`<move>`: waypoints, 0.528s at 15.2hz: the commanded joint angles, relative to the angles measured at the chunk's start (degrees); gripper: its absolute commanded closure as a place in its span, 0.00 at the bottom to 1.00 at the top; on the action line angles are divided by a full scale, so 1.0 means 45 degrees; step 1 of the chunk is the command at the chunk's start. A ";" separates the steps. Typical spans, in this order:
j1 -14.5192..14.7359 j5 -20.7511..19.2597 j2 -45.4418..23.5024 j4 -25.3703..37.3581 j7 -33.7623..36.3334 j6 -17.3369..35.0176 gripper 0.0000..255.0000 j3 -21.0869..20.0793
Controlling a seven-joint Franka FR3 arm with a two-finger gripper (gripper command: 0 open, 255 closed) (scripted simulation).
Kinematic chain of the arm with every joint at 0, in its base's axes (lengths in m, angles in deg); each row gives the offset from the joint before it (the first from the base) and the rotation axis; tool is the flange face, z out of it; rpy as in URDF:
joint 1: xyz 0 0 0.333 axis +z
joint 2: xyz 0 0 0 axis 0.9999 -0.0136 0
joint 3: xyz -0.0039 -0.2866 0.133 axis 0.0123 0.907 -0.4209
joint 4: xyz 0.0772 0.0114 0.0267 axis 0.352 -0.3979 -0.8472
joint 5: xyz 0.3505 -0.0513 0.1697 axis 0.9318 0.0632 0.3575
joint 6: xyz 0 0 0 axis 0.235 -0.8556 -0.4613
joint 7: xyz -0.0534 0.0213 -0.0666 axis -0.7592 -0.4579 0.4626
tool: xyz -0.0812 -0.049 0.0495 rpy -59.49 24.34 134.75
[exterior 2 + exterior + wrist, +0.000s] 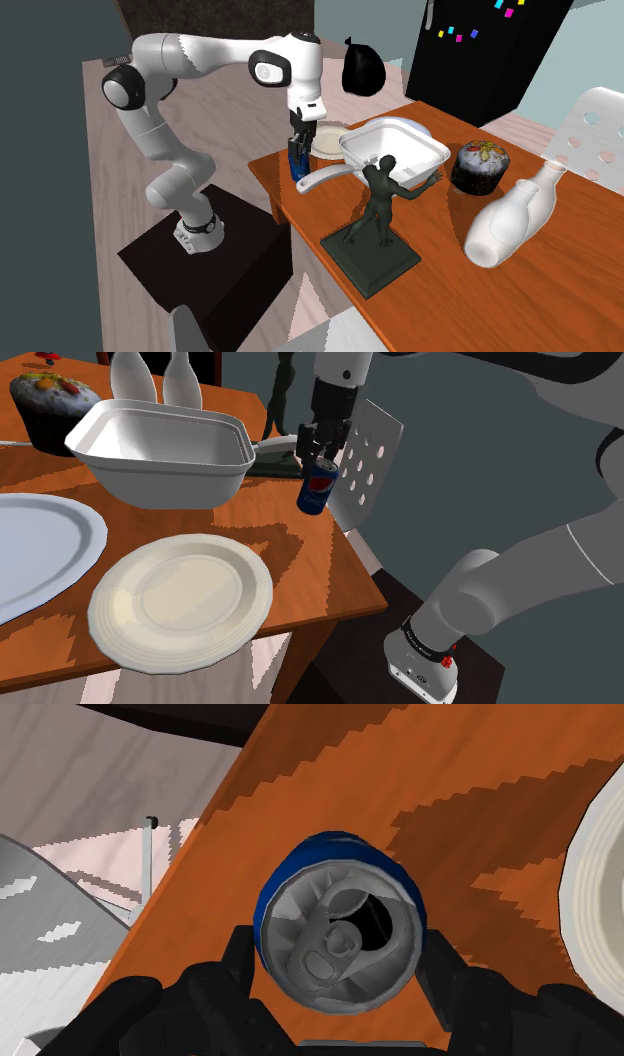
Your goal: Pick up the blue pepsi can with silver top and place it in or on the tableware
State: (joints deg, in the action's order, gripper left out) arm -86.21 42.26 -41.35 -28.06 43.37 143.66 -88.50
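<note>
A blue Pepsi can (317,488) with a silver top hangs slightly tilted in the air over the wooden table's edge, at the shoulder view's right. My black gripper (320,458) is shut on the can from above. In the wrist view the can's silver lid (340,939) sits between both fingers (240,966), over the orange tabletop. A round white plate (180,599) lies near the table's front corner, below and left of the can. A white deep dish (160,448) stands behind the plate. The second exterior view has the gripper (298,145) holding the can (297,163) beside the plate (328,142).
A pale blue plate (30,547) lies at the shoulder view's far left. A dark cake (50,400) and white vases (150,377) stand at the back. A white perforated chair (366,460) is right behind the can. A dark figurine (378,205) stands at the table's edge.
</note>
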 commanded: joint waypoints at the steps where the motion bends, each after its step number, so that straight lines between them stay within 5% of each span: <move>1: -0.0017 -0.0032 -0.0092 0.0459 0.0027 -0.0368 1.00 0.0010; 8: 0.0009 -0.0078 -0.0574 0.1931 0.0441 -0.1351 1.00 -0.0223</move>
State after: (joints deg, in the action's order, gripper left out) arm -86.41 41.72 -43.71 -20.19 44.42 138.14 -88.90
